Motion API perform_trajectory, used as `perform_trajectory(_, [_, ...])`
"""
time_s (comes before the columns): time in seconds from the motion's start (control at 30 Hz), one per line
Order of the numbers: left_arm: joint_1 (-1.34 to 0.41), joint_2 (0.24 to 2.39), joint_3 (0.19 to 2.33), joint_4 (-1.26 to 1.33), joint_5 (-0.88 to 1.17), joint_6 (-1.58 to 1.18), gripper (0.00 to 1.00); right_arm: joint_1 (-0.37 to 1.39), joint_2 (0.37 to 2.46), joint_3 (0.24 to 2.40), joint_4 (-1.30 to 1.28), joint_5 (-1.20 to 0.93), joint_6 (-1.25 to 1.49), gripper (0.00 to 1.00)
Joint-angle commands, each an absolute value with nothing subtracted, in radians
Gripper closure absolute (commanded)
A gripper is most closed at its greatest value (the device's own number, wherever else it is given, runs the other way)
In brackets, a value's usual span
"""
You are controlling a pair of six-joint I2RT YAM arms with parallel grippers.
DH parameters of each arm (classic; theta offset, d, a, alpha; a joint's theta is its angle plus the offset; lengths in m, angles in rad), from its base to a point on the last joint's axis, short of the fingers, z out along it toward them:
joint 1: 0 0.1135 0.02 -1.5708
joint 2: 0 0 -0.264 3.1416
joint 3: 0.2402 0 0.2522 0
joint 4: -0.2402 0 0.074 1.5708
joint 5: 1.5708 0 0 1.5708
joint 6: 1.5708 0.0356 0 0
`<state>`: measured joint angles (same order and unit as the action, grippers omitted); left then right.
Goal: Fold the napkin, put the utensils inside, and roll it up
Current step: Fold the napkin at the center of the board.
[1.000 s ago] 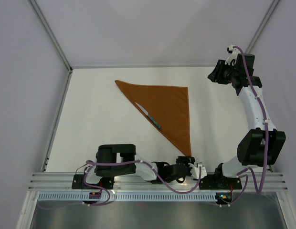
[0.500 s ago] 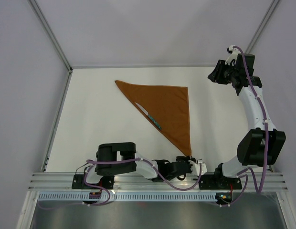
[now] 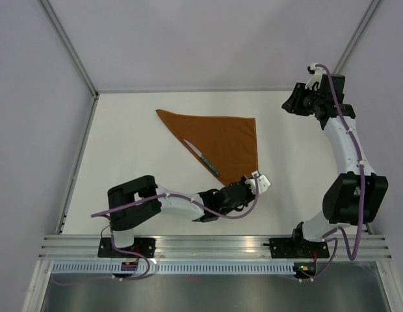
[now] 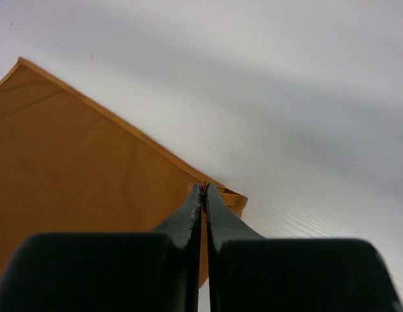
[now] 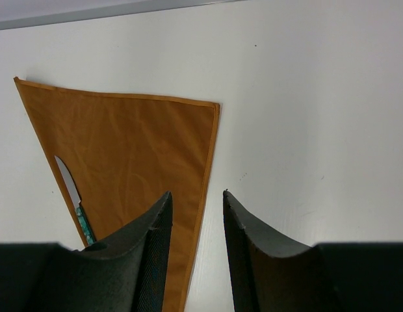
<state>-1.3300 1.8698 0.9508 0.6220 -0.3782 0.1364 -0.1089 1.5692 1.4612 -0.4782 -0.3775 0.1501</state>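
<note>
The napkin is a rust-orange triangle spread on the white table, also in the left wrist view and the right wrist view. One of the utensils, a knife with a silver blade and teal handle, lies along the napkin's long left edge. My left gripper is shut on the napkin's near corner, which is pinched between the fingertips and lifted off the table. My right gripper hangs high at the far right, open and empty, above the bare table to the napkin's right.
Pale enclosure walls close in the table on the left, right and back. An aluminium rail with both arm bases runs along the near edge. Bare white table lies left of the napkin and to its right.
My left gripper closed on the napkin's near corner, then reached out from the near rail and carried the corner up and toward the far side. The right arm stayed put.
</note>
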Motion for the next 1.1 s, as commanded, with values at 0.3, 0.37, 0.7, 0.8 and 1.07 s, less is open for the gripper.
perform_trajectory(0.3, [-1.002,1.675,0.851,0.522,-0.302,-0.282,0.98,-0.114,1.583,1.463,-0.465,-0.411,0.169,0.58])
perform_trajectory(0.37, [-0.967,1.672,0.848,0.506,-0.298,-0.32,0.98,-0.114,1.586,1.465,-0.465,-0.416,0.17,0.58])
perform_trajectory(0.7, [-0.72,1.681,0.885,0.402,-0.222,-0.42,0.98,-0.114,1.589,1.463,-0.472,-0.431,0.167,0.58])
perform_trajectory(0.8, [-0.666,1.695,0.911,0.382,-0.181,-0.428,0.98,-0.114,1.592,1.465,-0.474,-0.437,0.167,0.58])
perform_trajectory(1.07, [-0.581,1.743,0.989,0.342,-0.13,-0.425,0.98,-0.114,1.594,1.462,-0.477,-0.448,0.164,0.58])
